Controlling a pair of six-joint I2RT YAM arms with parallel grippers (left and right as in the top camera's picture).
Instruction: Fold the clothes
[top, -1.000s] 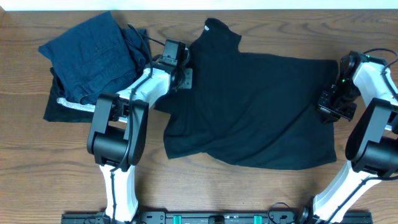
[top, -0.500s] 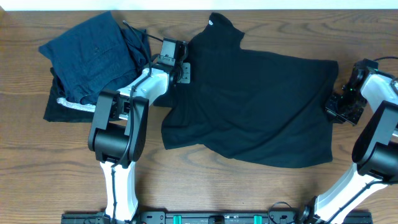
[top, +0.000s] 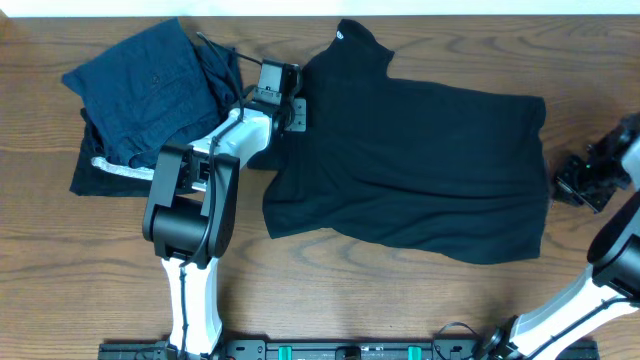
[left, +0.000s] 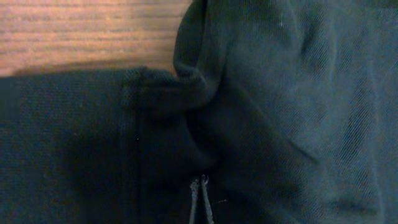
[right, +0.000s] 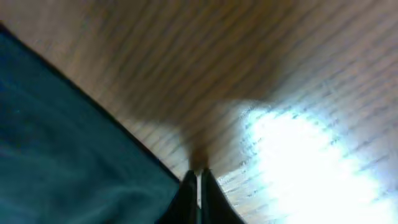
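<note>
The clothes (top: 420, 170) are one black top spread flat across the middle of the table, its collar (top: 352, 45) at the left. My left gripper (top: 292, 118) sits at the top's left edge by the sleeve. In the left wrist view its fingertips (left: 199, 182) are pressed together on the dark fabric (left: 298, 93), which bunches toward them. My right gripper (top: 580, 185) is off the top's right edge, over bare wood. It (right: 199, 177) is shut on nothing, with the hem (right: 62, 162) just to its left.
A pile of navy blue folded garments (top: 150, 85) lies at the back left, on a black folded piece with a white stripe (top: 110, 170). The left arm reaches across beside this pile. The table's far edge (top: 480, 14) runs along the back.
The right gripper has moved off the top's right edge and drawn away to the right onto bare wood. The top was pulled flatter and wider. The left gripper shifted slightly toward the back.
</note>
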